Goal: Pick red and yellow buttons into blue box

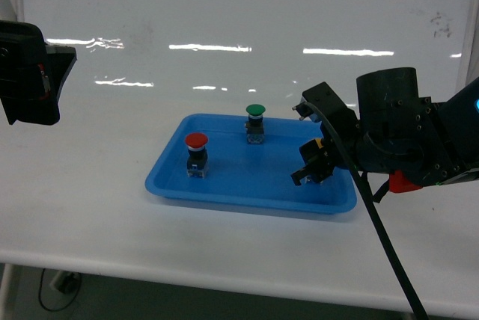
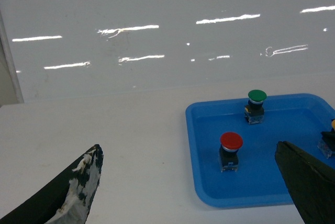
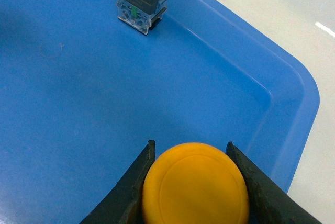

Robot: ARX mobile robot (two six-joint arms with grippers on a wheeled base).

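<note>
Yellow button (image 3: 194, 185) sits clamped between the right gripper (image 1: 314, 164) fingers, over the blue box's (image 1: 224, 185) right part. Red button (image 1: 196, 155) stands inside its left part. Left gripper (image 2: 193, 192) hangs spread, holding nothing.

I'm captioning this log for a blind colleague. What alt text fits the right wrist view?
Two dark fingers of the right hand flank a round yellow button cap, seen from above over a shallow blue plastic tray. Another button's clear base stands on the tray floor at the top edge, with white table beyond the rim.
</note>
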